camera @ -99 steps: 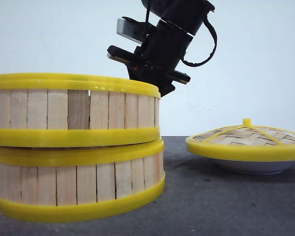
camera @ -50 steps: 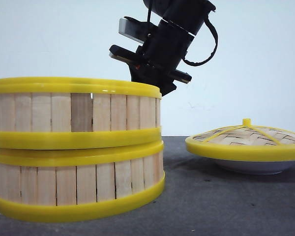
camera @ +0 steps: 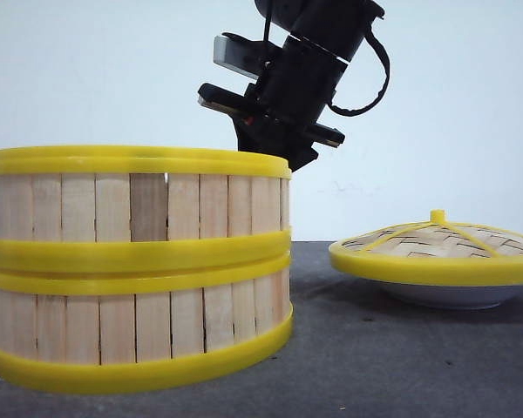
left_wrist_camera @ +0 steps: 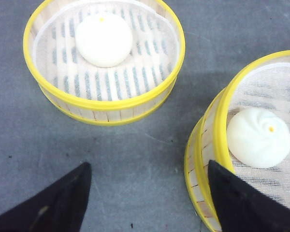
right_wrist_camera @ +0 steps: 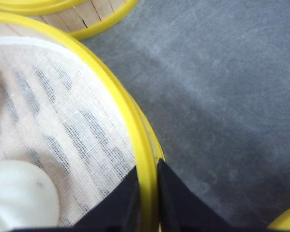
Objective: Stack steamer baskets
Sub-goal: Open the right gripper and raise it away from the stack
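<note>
I see pale slatted steamer baskets (camera: 135, 266) with yellow rims, white buns (left_wrist_camera: 104, 38) on white mesh, and a dark grey table (camera: 401, 357).

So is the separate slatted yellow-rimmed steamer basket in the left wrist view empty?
No, that steamer basket holds a white bun on its cloth liner.

Domed woven lid (camera: 436, 246) on white plate (camera: 444, 296), grey table (camera: 392, 366).
</note>
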`<control>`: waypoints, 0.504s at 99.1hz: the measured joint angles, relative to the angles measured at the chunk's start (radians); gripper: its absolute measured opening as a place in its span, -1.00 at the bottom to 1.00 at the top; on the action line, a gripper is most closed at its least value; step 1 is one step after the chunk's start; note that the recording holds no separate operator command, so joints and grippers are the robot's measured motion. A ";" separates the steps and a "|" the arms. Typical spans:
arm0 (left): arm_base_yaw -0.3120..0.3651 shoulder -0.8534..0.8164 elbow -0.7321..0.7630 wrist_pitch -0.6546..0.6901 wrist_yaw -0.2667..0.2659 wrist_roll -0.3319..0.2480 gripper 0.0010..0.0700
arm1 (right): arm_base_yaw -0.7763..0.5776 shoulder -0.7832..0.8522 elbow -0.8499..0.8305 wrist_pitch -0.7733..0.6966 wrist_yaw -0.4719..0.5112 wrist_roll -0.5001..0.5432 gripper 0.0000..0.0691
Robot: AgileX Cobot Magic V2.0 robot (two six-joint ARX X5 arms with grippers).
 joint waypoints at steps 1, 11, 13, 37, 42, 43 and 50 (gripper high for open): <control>0.000 0.000 0.000 0.000 0.000 0.000 0.32 | 0.000 0.000 0.000 0.000 0.000 0.000 -0.93; 0.000 0.000 0.000 0.000 0.000 0.000 0.32 | 0.000 0.000 0.001 -0.011 0.011 0.000 -0.93; 0.000 0.000 0.000 0.000 0.000 0.000 0.32 | 0.000 0.000 0.002 -0.014 0.016 0.000 -0.93; 0.000 0.000 0.000 0.000 0.000 0.000 0.32 | 0.002 0.000 0.002 -0.026 0.037 0.001 -0.82; 0.000 0.000 0.000 0.000 0.000 0.000 0.32 | 0.002 0.000 0.002 -0.027 0.038 0.001 -0.65; 0.000 0.000 0.000 0.000 0.000 0.000 0.32 | 0.002 0.000 0.002 -0.027 0.037 0.001 -0.60; 0.000 0.000 0.000 0.000 0.000 0.000 0.32 | 0.002 0.000 0.002 -0.028 0.039 0.001 -0.32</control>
